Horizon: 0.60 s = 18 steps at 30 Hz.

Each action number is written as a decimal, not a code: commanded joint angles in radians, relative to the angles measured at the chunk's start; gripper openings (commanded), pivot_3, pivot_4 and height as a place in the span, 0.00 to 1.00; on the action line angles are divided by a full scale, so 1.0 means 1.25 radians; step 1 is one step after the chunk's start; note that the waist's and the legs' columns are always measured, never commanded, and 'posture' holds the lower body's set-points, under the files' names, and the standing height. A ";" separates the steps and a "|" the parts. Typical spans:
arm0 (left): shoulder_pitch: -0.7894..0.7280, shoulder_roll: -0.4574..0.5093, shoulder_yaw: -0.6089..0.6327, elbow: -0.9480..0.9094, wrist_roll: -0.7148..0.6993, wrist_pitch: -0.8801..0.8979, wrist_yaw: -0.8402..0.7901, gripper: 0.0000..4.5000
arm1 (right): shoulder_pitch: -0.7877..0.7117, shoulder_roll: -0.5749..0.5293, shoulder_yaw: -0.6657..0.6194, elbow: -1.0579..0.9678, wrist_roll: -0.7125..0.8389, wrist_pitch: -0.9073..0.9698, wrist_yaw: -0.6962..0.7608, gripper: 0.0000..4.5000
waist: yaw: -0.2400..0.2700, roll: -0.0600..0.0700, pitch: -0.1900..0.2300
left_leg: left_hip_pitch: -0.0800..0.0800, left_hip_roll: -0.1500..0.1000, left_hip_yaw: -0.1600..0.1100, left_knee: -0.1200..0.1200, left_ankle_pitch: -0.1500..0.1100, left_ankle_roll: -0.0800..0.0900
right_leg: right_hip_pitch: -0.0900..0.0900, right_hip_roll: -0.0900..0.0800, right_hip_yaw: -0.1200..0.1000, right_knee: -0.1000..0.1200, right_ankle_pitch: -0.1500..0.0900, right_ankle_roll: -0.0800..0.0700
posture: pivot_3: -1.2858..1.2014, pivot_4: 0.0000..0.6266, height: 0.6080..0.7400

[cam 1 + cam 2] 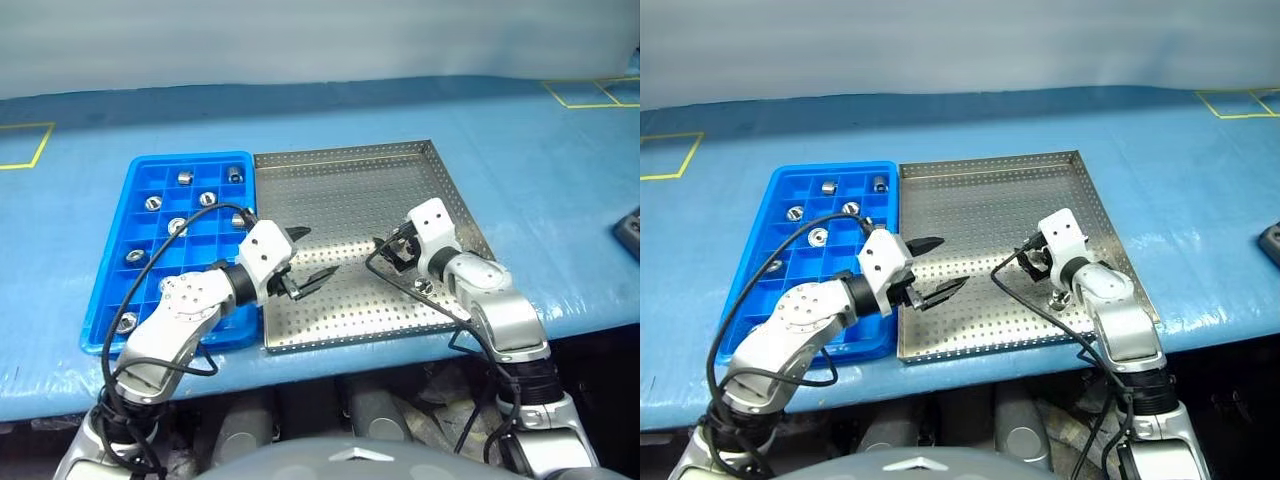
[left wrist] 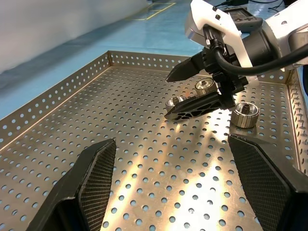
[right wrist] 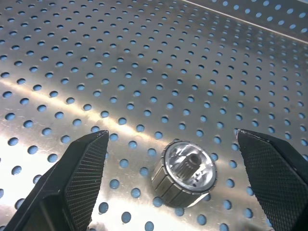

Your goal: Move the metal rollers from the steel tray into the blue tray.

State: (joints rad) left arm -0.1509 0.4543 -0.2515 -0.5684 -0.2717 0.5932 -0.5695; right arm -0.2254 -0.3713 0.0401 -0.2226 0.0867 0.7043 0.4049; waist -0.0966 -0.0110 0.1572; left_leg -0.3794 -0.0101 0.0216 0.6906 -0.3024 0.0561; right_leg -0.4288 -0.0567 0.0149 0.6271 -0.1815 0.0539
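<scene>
The steel tray (image 1: 350,190) lies in the middle of the table, with the blue tray (image 1: 150,160) against its left side. Several metal rollers (image 1: 207,198) sit in separate compartments of the blue tray. Three rollers lie near the steel tray's right front part; one (image 1: 424,287) shows beside my right wrist. My right gripper (image 1: 390,250) is open low over the steel tray, and a roller (image 3: 185,173) lies untouched between its fingers (image 3: 72,183). My left gripper (image 1: 318,252) hovers open and empty over the steel tray's left part, pointing toward the right gripper (image 2: 169,96).
Light blue covering spreads over the table, with yellow tape marks at far left (image 1: 25,150) and far right (image 1: 590,95). A dark object (image 1: 630,232) lies at the right edge. The table's front edge runs just below both trays. Black cables loop from both wrists.
</scene>
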 commanded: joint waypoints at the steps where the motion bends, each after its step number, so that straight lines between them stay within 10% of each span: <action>1: -0.009 -0.002 -0.006 -0.004 0.011 -0.032 -0.006 0.90 | -0.007 0.016 -0.035 -0.002 0.034 0.003 -0.001 1.00 | -0.001 0.000 0.000 | 0.000 0.000 0.000 0.000 0.000 0.000 | 0.000 0.000 0.000 0.000 0.000 0.000 | 0.43 0.24 1.00; 12: 0.006 -0.007 -0.006 -0.008 0.021 -0.047 0.000 0.90 | -0.028 0.037 -0.052 0.111 0.042 -0.010 -0.035 1.00 | -0.003 0.000 0.000 | 0.000 0.000 0.000 0.000 0.000 0.000 | 0.000 0.000 0.000 0.000 0.000 0.001 | 0.44 0.24 1.00; 18: 0.011 -0.007 -0.003 -0.009 0.023 -0.050 0.000 0.91 | -0.030 0.046 -0.058 0.131 0.045 -0.025 -0.039 0.65 | -0.004 0.000 0.000 | 0.000 0.000 0.000 0.000 0.000 0.000 | 0.000 0.000 0.000 0.000 0.002 0.004 | 0.44 0.24 1.00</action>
State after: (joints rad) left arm -0.1360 0.4516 -0.2560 -0.5525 -0.2443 0.5566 -0.5682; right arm -0.2531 -0.3170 -0.0113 -0.0529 0.1328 0.6859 0.3636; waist -0.1016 -0.0106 0.1570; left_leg -0.3793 -0.0103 0.0220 0.6908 -0.3025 0.0564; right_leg -0.4287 -0.0568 0.0155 0.6269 -0.1786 0.0588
